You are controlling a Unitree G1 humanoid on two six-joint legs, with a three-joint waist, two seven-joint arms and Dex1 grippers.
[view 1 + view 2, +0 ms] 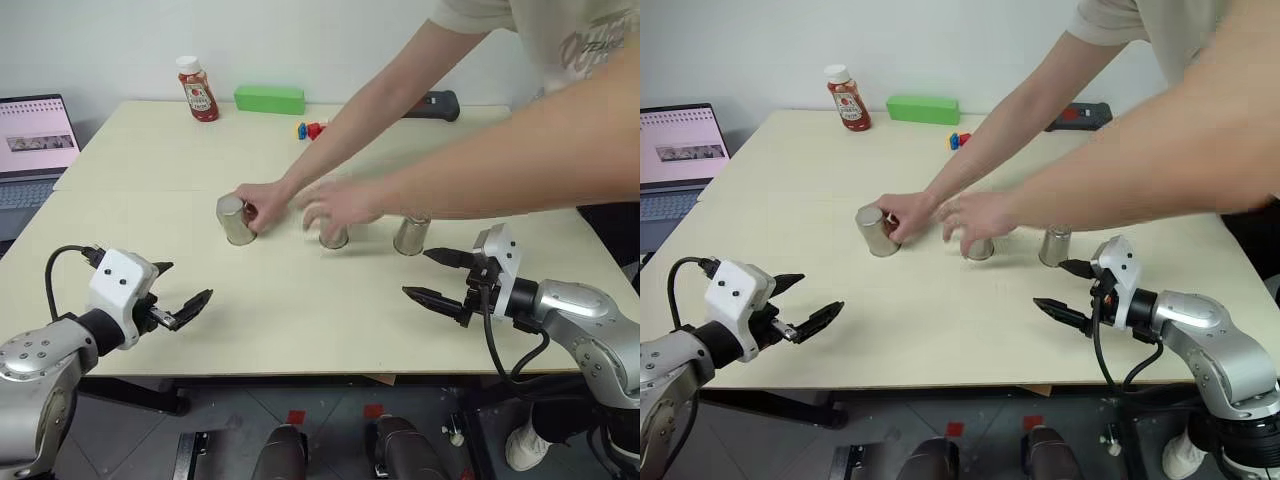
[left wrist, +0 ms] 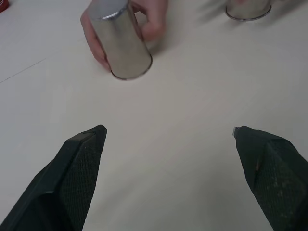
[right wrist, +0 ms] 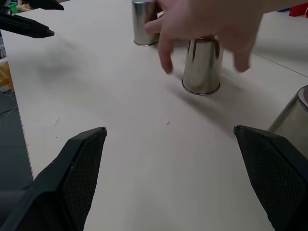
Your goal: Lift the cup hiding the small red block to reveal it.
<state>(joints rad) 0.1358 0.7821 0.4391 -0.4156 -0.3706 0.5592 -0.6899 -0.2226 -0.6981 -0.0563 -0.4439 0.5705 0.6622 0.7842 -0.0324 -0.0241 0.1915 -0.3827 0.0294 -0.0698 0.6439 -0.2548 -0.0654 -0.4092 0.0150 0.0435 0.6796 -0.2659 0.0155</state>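
Three silvery metal cups stand upside down in a row on the table. A person's hand (image 1: pixel 262 205) grips the left cup (image 1: pixel 235 220), which leans a little. The person's other hand (image 1: pixel 340 207) covers the middle cup (image 1: pixel 334 237). The right cup (image 1: pixel 411 235) stands alone. The small red block is hidden, and I cannot tell which cup covers it. My left gripper (image 1: pixel 187 281) is open, well above the table in front of the left cup. My right gripper (image 1: pixel 417 273) is open just in front of the right cup, with nothing between its fingers.
The person's arms reach across the table from the far right. At the back stand a red sauce bottle (image 1: pixel 198 90), a long green block (image 1: pixel 269 99), small red, blue and yellow pieces (image 1: pixel 311 130) and a black device (image 1: pixel 440 104). A laptop (image 1: pixel 35 140) sits at the left.
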